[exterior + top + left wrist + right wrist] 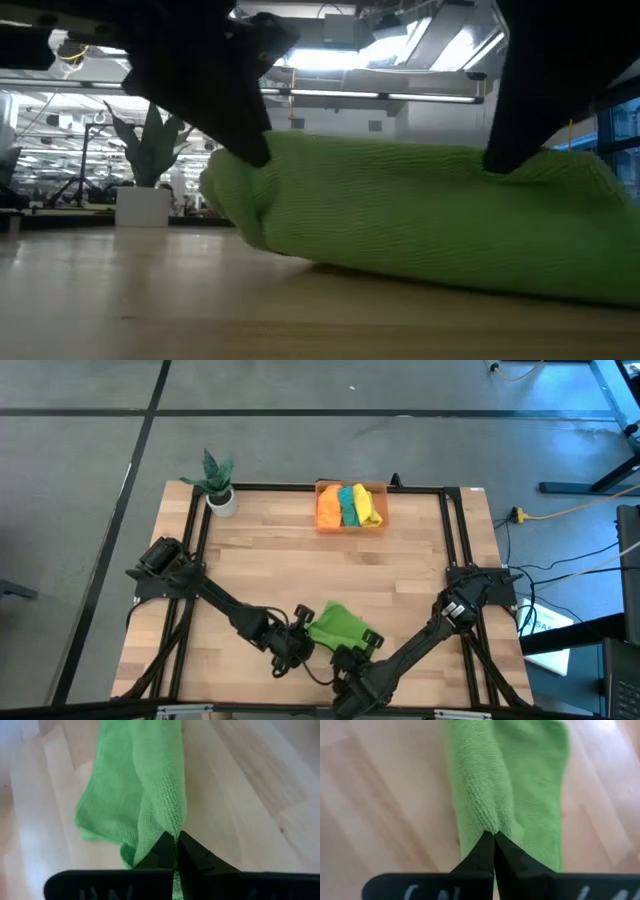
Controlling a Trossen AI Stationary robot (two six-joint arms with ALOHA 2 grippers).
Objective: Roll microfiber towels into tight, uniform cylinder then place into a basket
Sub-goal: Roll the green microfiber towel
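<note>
Wooden bench (330, 560), green towel (335, 625) roll lying left-right at near edge, left hand (303, 632) and right hand (352, 650) each pinched closed on an end.

A small white pot (223, 501) holding a green plant (214, 471) stands at the far left corner of the light wooden table (290, 570), and in the low view the same pot shows at the left against a bright hall with ceiling lights. The table is bordered by a black frame (456, 530) and sits on a grey floor (300, 450) crossed by dark lines. To the right of the table, a yellow cable (560, 512) and dark cables trail over the floor near a black stand (590, 480).
</note>
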